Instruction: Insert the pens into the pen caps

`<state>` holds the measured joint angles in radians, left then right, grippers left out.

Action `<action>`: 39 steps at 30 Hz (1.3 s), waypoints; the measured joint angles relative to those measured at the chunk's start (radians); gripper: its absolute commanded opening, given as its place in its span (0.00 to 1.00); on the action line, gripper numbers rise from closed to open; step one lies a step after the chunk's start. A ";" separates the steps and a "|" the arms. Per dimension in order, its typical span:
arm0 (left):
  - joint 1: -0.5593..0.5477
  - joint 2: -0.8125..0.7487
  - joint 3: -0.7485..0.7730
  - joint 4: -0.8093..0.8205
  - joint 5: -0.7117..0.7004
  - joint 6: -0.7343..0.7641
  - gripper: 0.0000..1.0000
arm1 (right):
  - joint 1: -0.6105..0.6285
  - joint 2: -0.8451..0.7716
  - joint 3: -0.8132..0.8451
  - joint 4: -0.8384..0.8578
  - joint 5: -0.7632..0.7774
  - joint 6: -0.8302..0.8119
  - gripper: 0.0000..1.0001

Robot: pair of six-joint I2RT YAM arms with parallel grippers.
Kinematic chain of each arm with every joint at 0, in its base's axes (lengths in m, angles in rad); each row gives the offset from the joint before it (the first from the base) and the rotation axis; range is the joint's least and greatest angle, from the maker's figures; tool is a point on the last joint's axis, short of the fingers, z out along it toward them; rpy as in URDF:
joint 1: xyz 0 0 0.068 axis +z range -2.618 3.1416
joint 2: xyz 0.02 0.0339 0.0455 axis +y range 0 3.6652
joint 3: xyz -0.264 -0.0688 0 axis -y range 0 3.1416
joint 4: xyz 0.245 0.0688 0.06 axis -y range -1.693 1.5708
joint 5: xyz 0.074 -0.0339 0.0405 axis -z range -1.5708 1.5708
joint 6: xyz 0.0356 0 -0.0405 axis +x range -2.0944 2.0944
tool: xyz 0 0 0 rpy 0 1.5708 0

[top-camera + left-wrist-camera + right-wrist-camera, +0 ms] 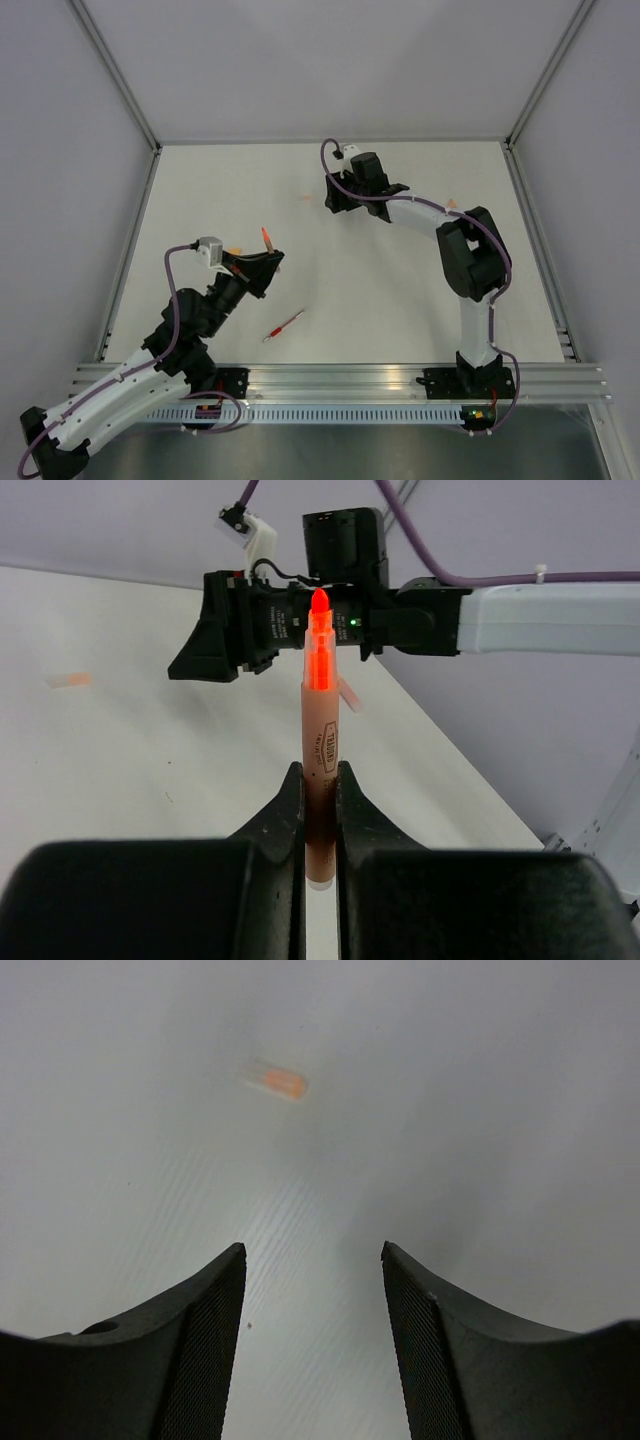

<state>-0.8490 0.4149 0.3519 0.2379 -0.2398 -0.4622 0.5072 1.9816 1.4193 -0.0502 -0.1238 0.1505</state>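
Black jaws of the left gripper (320,780) are clenched on the lower barrel of an orange pen (321,742), held upright off the table (400,300) with its bright uncapped tip uppermost. The right gripper (312,1255) is spread and empty, low over the white surface, with an orange cap (279,1081) lying ahead of its fingertips, untouched. As I judge it, the task is barely begun: one pen is lifted, its cap is not yet picked up, no pen is visibly capped, and a red pen (284,325) lies alone near the arm bases. Only the overhead view shows that red pen, too small to tell whether it is capped, plus a small orange piece (233,250) beside the left gripper and a second orange piece (452,204) by the right forearm, possibly further caps. Only the left wrist view shows the bare tip and printed barrel; only the right wrist view shows that nothing sits between the right fingers
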 measured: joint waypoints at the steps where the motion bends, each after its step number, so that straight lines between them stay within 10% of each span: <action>1: 0.000 -0.004 0.000 -0.004 -0.002 -0.001 0.02 | -0.002 0.039 0.026 0.014 -0.012 -0.009 0.63; 39: 0.000 -0.064 -0.013 -0.027 -0.057 -0.020 0.02 | 0.004 0.480 0.477 0.089 -0.236 -0.139 0.73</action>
<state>-0.8490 0.3511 0.3386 0.2111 -0.2970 -0.4820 0.5114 2.4619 1.8961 0.0391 -0.3595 0.0116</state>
